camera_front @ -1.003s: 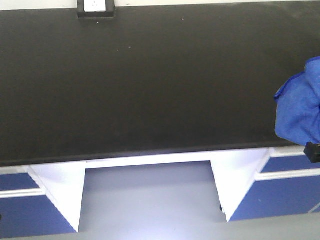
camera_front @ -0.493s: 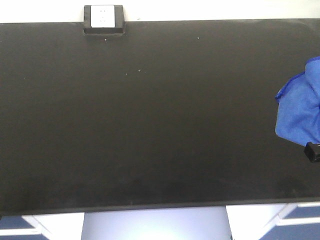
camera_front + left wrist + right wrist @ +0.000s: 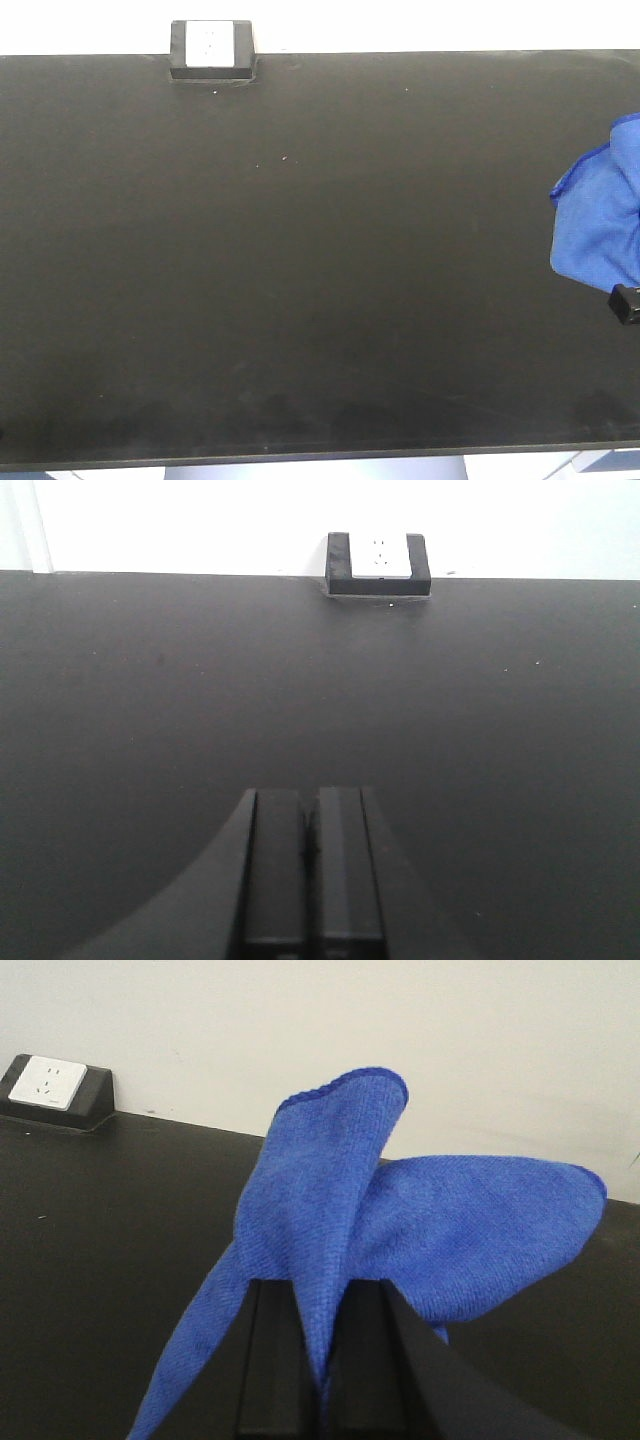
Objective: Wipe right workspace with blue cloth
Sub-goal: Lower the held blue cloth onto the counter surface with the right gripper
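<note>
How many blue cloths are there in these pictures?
1. The blue cloth is pinched in the right end effector, at the right edge of the front view over the black countertop. The left end effector holds none. Others could lie out of frame.

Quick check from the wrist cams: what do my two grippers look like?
Both look alike. The left gripper and the right gripper each have two flat, rectangular, matte black fingers with square tips, widening into a black body below. No cables, labels or markings show.
</note>
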Controlling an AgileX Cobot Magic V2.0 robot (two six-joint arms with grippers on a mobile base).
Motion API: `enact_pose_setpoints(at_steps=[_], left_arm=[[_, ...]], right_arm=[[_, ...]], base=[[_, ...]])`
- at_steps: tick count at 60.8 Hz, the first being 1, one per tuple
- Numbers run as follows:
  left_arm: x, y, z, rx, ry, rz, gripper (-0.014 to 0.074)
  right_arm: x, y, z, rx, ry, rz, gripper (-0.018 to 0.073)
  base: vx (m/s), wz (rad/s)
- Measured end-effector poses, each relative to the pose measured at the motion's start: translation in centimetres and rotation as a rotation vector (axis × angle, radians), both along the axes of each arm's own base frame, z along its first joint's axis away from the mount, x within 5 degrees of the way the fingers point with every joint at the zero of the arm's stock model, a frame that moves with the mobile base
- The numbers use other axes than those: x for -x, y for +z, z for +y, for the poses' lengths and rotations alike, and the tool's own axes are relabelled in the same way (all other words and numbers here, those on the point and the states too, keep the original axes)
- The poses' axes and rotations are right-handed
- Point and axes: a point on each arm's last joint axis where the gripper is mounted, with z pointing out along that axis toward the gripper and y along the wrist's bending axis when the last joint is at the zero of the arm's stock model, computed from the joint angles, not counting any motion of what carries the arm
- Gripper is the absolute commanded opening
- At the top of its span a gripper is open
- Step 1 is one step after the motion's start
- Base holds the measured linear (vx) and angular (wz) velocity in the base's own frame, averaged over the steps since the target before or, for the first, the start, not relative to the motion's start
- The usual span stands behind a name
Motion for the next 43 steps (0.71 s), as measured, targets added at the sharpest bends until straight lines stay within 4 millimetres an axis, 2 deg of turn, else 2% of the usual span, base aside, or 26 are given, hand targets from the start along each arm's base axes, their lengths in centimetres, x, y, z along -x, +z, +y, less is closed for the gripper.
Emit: enact_pose_setpoints(at_steps=[26, 43], left_arm=[[0.00, 0.00, 0.00, 0.000, 0.000, 0.000, -0.0006], [0.00, 0.00, 0.00, 0.000, 0.000, 0.000, -0.0006]], right_arm=[[-0.06, 0.05, -0.04, -0.005, -0.005, -0.010, -0.0003], [-0.31, 0.39, -0.16, -0.195, -0.049, -0.035, -0.0003]], base=[[0.01, 0.00], [0.00, 0.00]])
